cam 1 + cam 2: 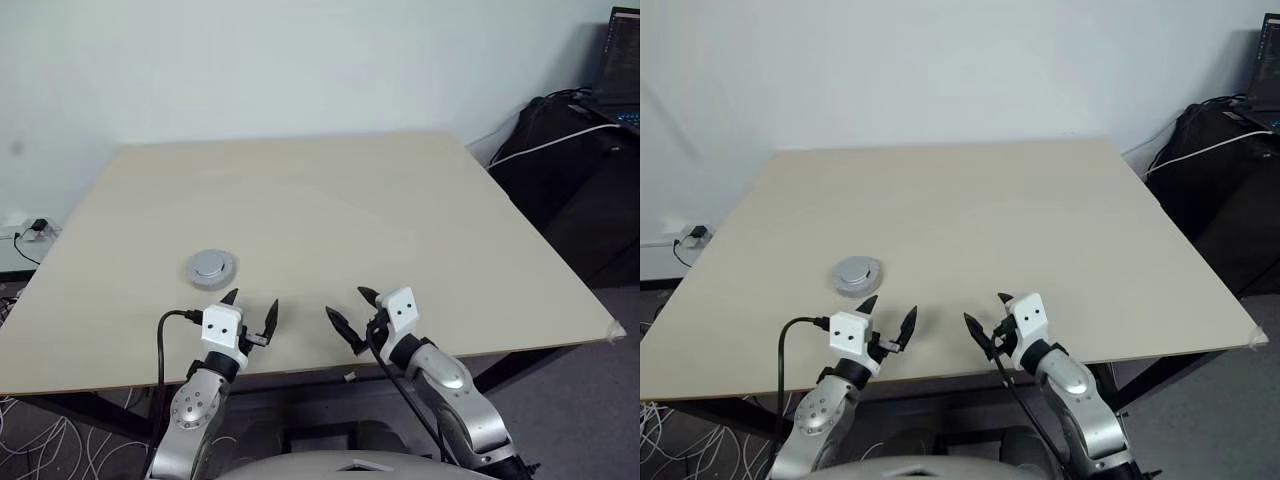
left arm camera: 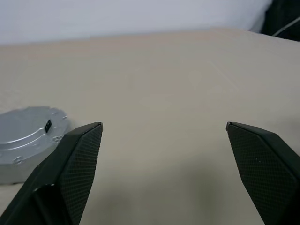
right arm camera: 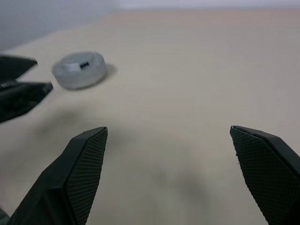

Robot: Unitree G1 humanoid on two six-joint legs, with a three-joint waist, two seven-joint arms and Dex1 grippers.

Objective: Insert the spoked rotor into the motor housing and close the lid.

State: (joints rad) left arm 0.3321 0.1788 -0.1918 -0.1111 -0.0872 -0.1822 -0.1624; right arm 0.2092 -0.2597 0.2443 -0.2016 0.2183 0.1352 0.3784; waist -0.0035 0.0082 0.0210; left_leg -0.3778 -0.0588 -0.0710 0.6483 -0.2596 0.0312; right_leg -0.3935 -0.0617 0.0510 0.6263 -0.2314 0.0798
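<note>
A silvery-grey round puck, the motor housing with its lid closed, lies on the pale wooden table (image 1: 330,200) at the near left. The spoked rotor is out of view. My left gripper (image 1: 252,300) hovers open just in front of the housing and slightly right of it, with nothing between its fingers. In the left wrist view the housing (image 2: 28,136) sits beside one finger. My right gripper (image 1: 346,303) stands open and empty over the table's near edge, pointing towards the housing (image 3: 79,69).
A black bag (image 1: 570,150) and a laptop screen (image 1: 622,60) stand off the table's right side. Cables (image 1: 40,440) lie on the floor at the left, by a wall socket (image 1: 25,230). The table's front edge runs just under both grippers.
</note>
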